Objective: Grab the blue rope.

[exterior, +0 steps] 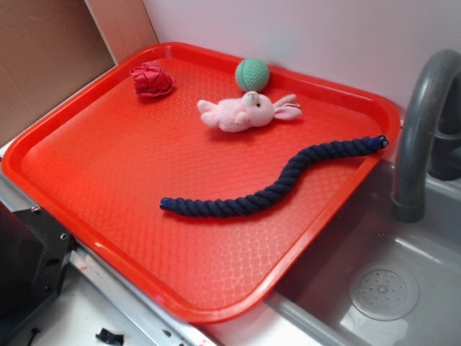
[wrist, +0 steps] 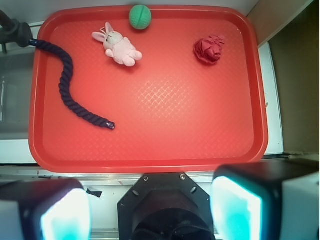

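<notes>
Wrist view: the claw (wrist: 150,210) hangs spread outside the tray (wrist: 150,150); near the rope (wrist: 65,85) lie a bunny (wrist: 120,47), ball (wrist: 140,16) and red cloth (wrist: 209,49).

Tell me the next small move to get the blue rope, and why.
Probably move the open gripper forward and left, over the blue rope. The gripper hangs off the near edge of the red tray, while the rope lies untouched along its left side.

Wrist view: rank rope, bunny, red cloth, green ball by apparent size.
1. Dark navy twisted rope
2. Pink plush bunny
3. Crumpled red cloth, close to the bunny, so uncertain
4. Green knitted ball
</notes>
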